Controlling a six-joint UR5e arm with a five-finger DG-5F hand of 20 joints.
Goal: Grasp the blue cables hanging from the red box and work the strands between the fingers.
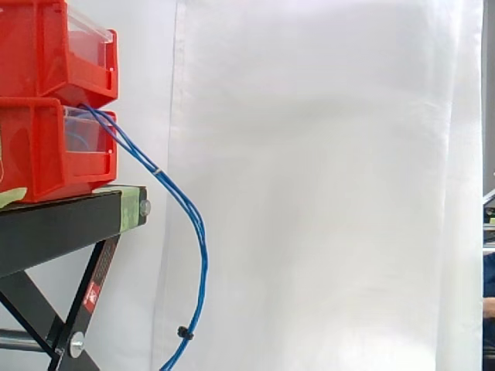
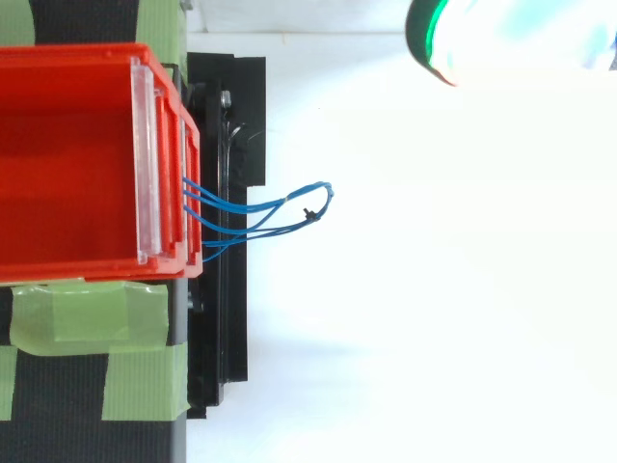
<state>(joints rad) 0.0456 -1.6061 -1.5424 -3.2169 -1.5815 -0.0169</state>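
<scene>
Several thin blue cables (image 1: 188, 212) come out of the lower red bin (image 1: 42, 154) and hang in an arc past the stand's edge. A small black tie (image 1: 184, 332) binds them near the bottom. From above, the blue cables (image 2: 275, 207) loop out to the right of the upper red bin (image 2: 67, 164), which has a clear front plate. A glowing white and green part of my hand (image 2: 516, 39) fills the top right corner of the top view, far to the right of the cables and not touching them.
Two red bins are stacked, the upper red bin (image 1: 46, 50) on the lower one, on a black stand (image 1: 62, 220) with green tape (image 2: 96, 318) along its edge. A white curtain (image 1: 325, 185) hangs behind. The stand's black base (image 2: 222, 318) lies below the bins.
</scene>
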